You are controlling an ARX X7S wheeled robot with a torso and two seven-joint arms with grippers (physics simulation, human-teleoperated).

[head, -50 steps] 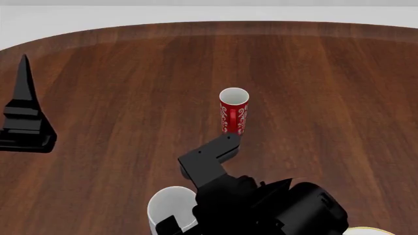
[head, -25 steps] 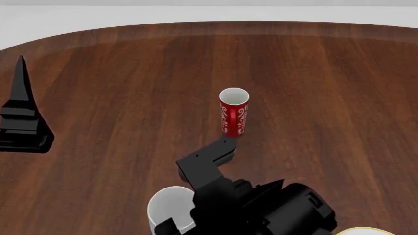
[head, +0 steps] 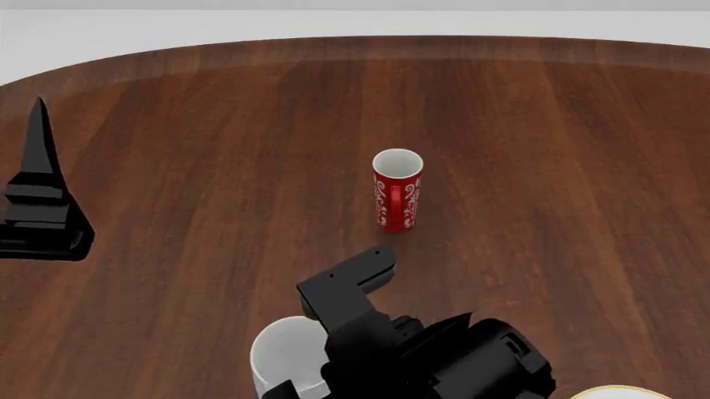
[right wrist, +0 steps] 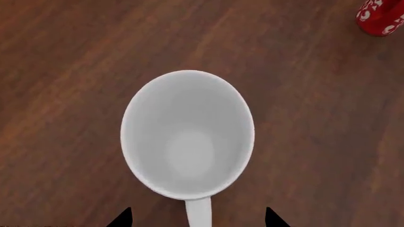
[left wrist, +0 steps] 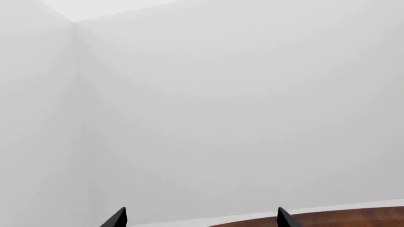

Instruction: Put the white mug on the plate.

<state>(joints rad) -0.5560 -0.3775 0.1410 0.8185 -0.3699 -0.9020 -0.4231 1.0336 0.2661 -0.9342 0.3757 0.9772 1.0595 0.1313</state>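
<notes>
White mug [right wrist: 187, 135] stands upright on the table [head: 199, 166] under the right gripper [right wrist: 197, 218], whose spread fingertips straddle its handle, probably lining up a grasp, while the plate [head: 619, 392] barely shows nearby and the left gripper [left wrist: 199, 218] idles open.

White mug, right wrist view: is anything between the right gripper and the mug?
Nothing visible. The white mug stands upright and empty on the bare wooden table, with its handle between the two fingertips of the right gripper. The red mug stands well off to one side.
</notes>
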